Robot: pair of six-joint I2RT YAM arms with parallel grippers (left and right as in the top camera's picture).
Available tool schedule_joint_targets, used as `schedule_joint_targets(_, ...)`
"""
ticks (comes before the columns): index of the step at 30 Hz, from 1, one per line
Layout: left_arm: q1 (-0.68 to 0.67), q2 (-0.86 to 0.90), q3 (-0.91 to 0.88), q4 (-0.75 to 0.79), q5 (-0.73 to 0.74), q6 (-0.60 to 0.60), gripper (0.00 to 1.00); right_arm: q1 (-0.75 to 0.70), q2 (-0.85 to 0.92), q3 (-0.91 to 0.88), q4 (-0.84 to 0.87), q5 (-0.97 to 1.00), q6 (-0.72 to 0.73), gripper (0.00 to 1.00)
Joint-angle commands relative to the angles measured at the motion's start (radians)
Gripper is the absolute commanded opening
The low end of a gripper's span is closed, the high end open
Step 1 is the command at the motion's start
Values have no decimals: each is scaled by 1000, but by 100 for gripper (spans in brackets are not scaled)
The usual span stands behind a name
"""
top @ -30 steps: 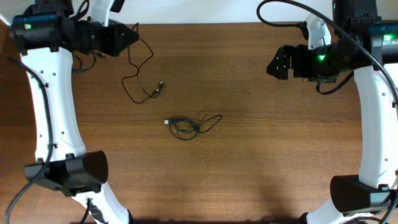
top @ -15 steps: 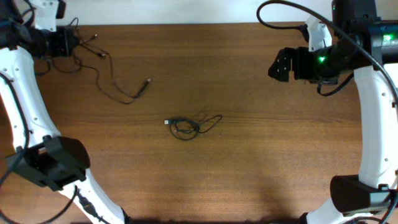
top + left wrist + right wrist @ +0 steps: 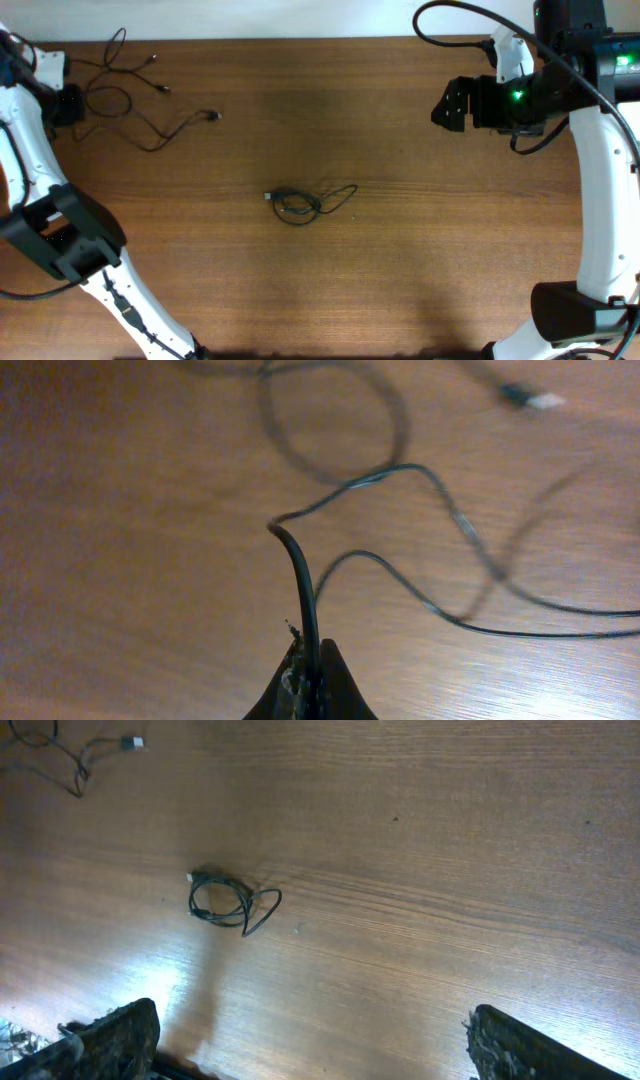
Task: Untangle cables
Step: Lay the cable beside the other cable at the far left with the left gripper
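Overhead, brown wood-grain table (image 3: pixel 420 260), white strip (image 3: pixel 300 15) behind, small cable coil (image 3: pixel 296 204)

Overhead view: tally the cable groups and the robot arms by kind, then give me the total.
Coiled cable bundle: 1
Loose cable spread: 1 (how many strands are in it is unclear)
Robot arms: 2, left arm and right arm
Total: 4

White arm links (image 3: pixel 600 180), black joints (image 3: pixel 70 245), green LED (image 3: pixel 517 95).
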Motion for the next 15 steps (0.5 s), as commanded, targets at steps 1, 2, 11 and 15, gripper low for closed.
schedule_joint_targets(1,65,42,8,33,-73,16,0,-2,3,6,0,9,4,99)
schedule_joint_targets(2,79,48,8,44,-73,16,0,-2,3,6,0,9,4,99)
schedule_joint_targets(11,148,77,8,86,-69,185,0,-2,3,6,0,9,4,99)
schedule_joint_targets(15,163,89,8,133,-49,199,0,-2,3,6,0,9,4,99)
